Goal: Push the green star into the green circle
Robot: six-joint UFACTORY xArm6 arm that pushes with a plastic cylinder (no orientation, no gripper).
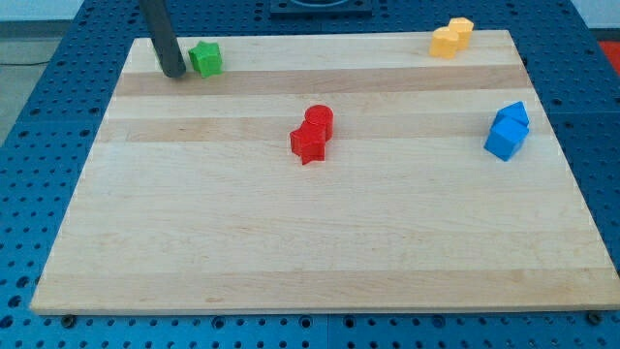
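Observation:
A green block (205,59) lies near the top left corner of the wooden board (320,242). It looks like a star, though its shape is hard to make out. The dark rod comes down from the view's top, and my tip (174,72) rests on the board just left of the green block, touching or nearly touching it. I see only one green block; no separate green circle shows, and the rod may hide something behind it.
A red circle (319,120) and a red star (308,143) sit together near the middle. Two yellow blocks (450,38) are at the top right. Two blue blocks (508,130) are at the right.

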